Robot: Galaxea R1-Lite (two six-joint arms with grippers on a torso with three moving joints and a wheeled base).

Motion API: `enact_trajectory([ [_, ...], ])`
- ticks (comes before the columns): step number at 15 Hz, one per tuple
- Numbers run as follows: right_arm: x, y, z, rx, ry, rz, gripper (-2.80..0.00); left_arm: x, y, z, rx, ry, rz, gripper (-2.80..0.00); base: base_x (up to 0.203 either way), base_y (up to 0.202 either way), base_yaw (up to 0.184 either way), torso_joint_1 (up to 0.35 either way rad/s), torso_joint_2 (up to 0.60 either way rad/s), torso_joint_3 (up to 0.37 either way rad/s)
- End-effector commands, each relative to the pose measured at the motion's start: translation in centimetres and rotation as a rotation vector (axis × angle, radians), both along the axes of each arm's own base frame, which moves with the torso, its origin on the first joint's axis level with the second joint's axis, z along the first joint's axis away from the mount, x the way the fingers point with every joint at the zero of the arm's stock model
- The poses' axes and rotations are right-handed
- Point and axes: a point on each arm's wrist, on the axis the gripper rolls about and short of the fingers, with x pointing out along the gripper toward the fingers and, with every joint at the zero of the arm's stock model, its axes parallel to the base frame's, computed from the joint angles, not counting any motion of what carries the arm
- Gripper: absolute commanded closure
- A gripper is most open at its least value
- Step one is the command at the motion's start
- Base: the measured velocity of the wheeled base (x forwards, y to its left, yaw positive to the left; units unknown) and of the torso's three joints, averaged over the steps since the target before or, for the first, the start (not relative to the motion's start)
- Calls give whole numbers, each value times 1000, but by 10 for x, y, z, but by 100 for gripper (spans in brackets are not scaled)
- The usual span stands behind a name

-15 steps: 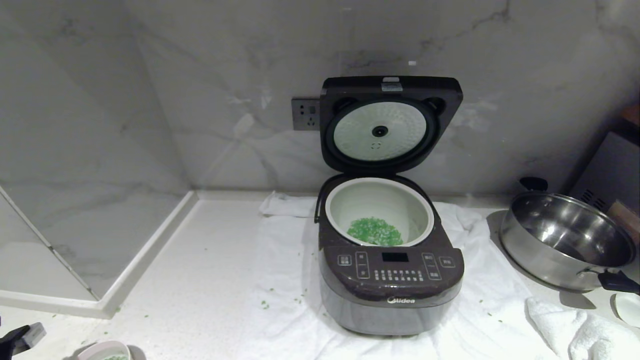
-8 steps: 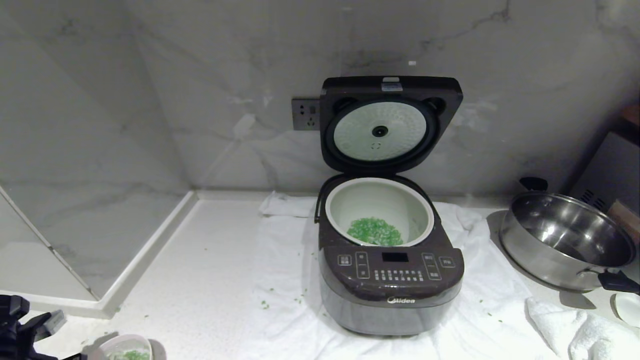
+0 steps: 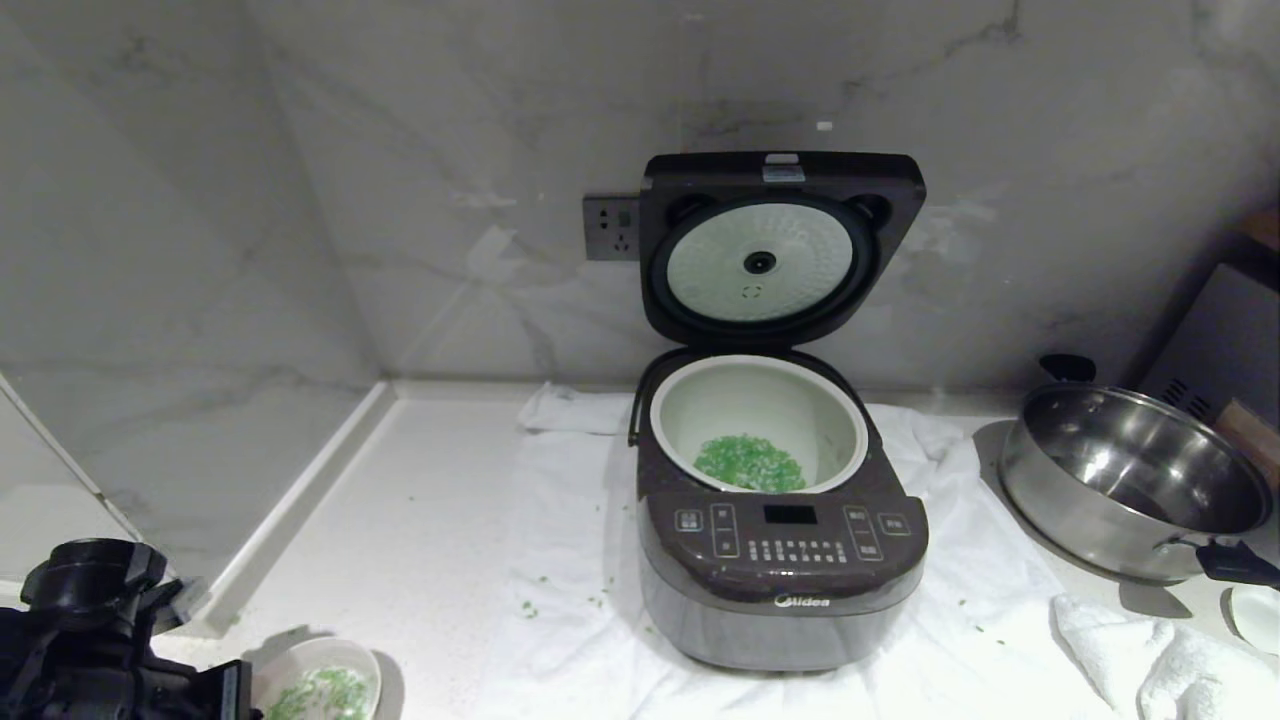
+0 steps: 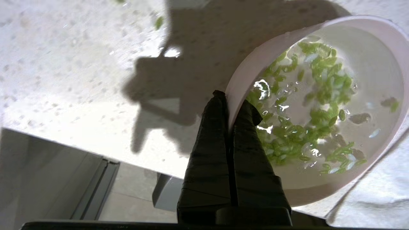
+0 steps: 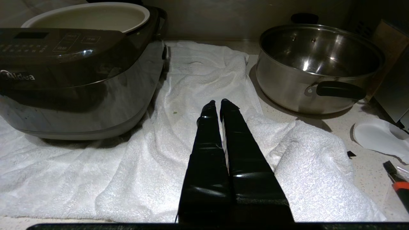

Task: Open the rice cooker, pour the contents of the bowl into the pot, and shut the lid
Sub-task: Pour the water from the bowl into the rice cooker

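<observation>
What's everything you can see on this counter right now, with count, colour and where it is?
rice cooker: one, dark brown-grey, centre, on the white towel
lid: one, dark, standing open against the wall
pot: one, off-white, inside the cooker, green bits at its bottom
bowl: one, pale pink, front left, green bits in water inside
towel: white, spread under the cooker, bunched at front right
steel pan: one, shiny with black handles, right of the cooker
wall socket: one, grey, left of the lid
spilled green bits: several, scattered left of the cooker
left pincer: shut on the bowl's rim
right pincer: shut, empty, above the towel between cooker and pan
</observation>
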Motion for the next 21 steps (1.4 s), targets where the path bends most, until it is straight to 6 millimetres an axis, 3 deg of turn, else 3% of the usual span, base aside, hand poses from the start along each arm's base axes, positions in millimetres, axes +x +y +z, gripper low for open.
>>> enact_trajectory([
  [1,0,0,0,-1,0,1,0,7,-7,3,-5,-21,-23,0,0,0,0,0,0,0],
  [9,0,0,0,-1,2,1,0,32,-35,19,-25,-38,-49,0,0,0,0,0,0,0],
  [21,0,0,0,-1,0,1,0,65,-62,73,-62,-44,-87,0,0,0,0,0,0,0],
])
